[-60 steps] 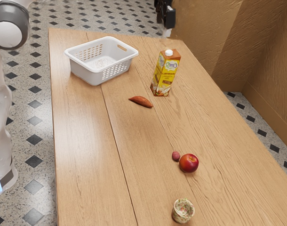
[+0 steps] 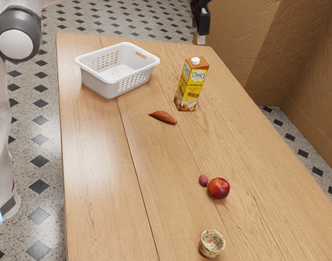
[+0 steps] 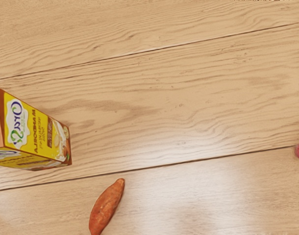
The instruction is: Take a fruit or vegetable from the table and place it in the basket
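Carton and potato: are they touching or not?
Apart. The wrist view shows bare table between the base of the carton and the near tip of the potato; the exterior view shows a gap too.

Reads as a home, likely a kitchen or dining room; impossible to say which. Noted underfoot: pale speckled floor (image 2: 49, 209) with dark diamond insets. Rough-textured ochre wall (image 2: 305, 65), plain skirting (image 2: 313, 130) along its foot. Domestic-looking worktop (image 2: 100, 179) of grained wooden planks. Household food on top: drink carton (image 2: 191, 87), sweet potato (image 2: 164, 117), round red fruit (image 2: 219, 188), plus white plastic basket (image 2: 95, 84).
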Controlling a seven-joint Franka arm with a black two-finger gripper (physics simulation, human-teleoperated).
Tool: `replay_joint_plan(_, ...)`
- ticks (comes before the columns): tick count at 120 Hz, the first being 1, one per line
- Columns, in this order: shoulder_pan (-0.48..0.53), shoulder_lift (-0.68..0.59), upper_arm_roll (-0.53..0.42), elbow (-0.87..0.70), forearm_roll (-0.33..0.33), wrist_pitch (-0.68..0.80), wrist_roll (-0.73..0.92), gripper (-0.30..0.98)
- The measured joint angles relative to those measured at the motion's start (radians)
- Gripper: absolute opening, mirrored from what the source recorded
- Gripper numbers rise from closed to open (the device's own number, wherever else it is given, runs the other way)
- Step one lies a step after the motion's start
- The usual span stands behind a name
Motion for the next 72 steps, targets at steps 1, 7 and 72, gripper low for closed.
replay_joint_plan(1,-0.005,-0.003,0.0,-0.004,0.0,0.002,-0.001,0.67)
replay_joint_plan(7,-0.037,-0.013,-0.004,-0.021,-0.005,0.007,-0.008,0.67)
replay_joint_plan(72,-0.153,-0.035,-0.037,-0.57,-0.177,0.611,-0.04,0.66)
